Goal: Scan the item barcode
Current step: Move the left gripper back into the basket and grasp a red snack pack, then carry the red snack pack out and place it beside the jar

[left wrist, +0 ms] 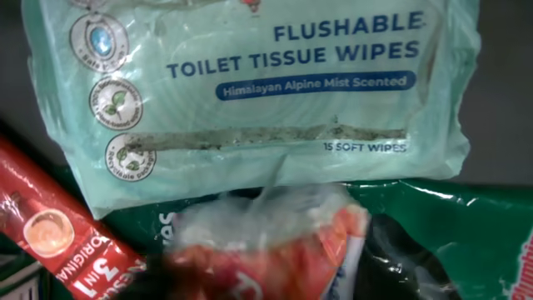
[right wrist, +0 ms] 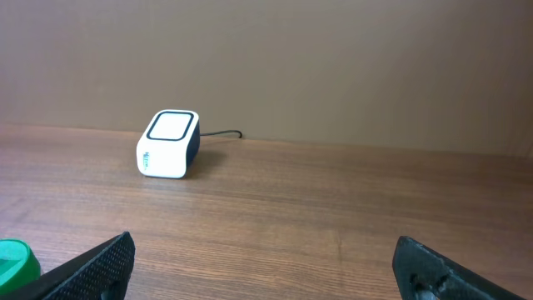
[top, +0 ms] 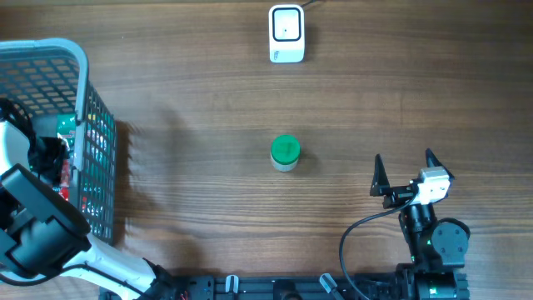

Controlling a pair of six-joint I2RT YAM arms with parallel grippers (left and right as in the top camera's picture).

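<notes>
The white barcode scanner (top: 286, 33) stands at the table's far edge, also seen in the right wrist view (right wrist: 169, 144). My left arm (top: 37, 221) reaches down into the grey basket (top: 50, 48) at the left. In the left wrist view, a blurred red-and-clear packet (left wrist: 275, 250) fills the space at my left gripper (left wrist: 266, 279). The fingers themselves are lost in dark blur. Behind the packet lie a pale green pack of toilet tissue wipes (left wrist: 250, 92), a red sachet (left wrist: 50, 225) and a green bag (left wrist: 466, 225). My right gripper (top: 404, 169) rests open at the near right, with nothing in it.
A small jar with a green lid (top: 285, 152) stands upright mid-table, left of the right gripper and at the left edge of the right wrist view (right wrist: 17, 260). The basket's mesh wall (top: 100, 158) separates the left arm from the table.
</notes>
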